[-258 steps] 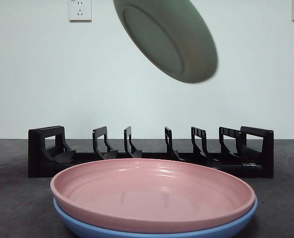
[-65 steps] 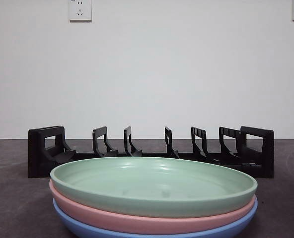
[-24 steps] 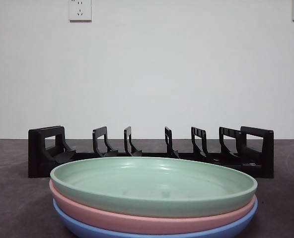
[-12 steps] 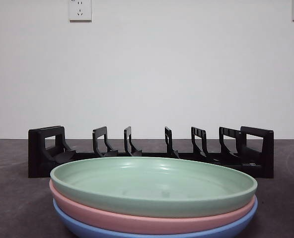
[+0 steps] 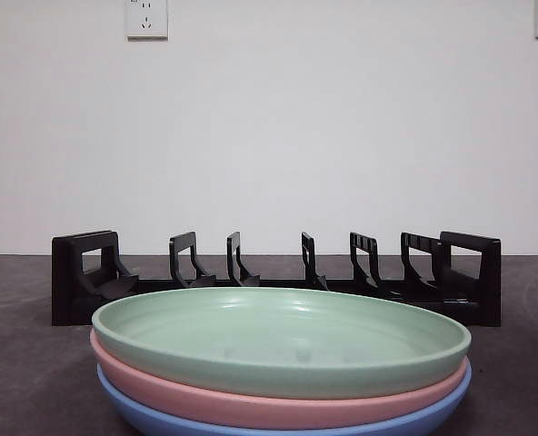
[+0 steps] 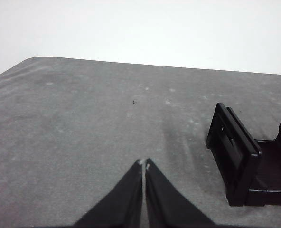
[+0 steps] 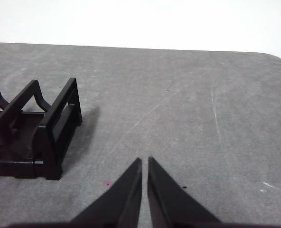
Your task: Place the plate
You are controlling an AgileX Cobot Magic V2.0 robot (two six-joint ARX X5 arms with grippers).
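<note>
A green plate (image 5: 278, 341) lies flat on top of a pink plate (image 5: 251, 404), which lies on a blue plate (image 5: 160, 420), stacked at the front of the table. Behind them stands a black plate rack (image 5: 278, 277) with no plates in its slots. My left gripper (image 6: 144, 164) is shut and empty over bare table beside one end of the rack (image 6: 240, 164). My right gripper (image 7: 145, 161) is shut and empty beside the other end of the rack (image 7: 41, 137). Neither gripper shows in the front view.
The grey table (image 5: 33, 363) runs to a white wall with two sockets (image 5: 146, 16) high up. The rack stands between the plate stack and the wall.
The green plate, held tilted in the air earlier, now lies on top of the pink plate. Nothing has moved over the last few seconds.
</note>
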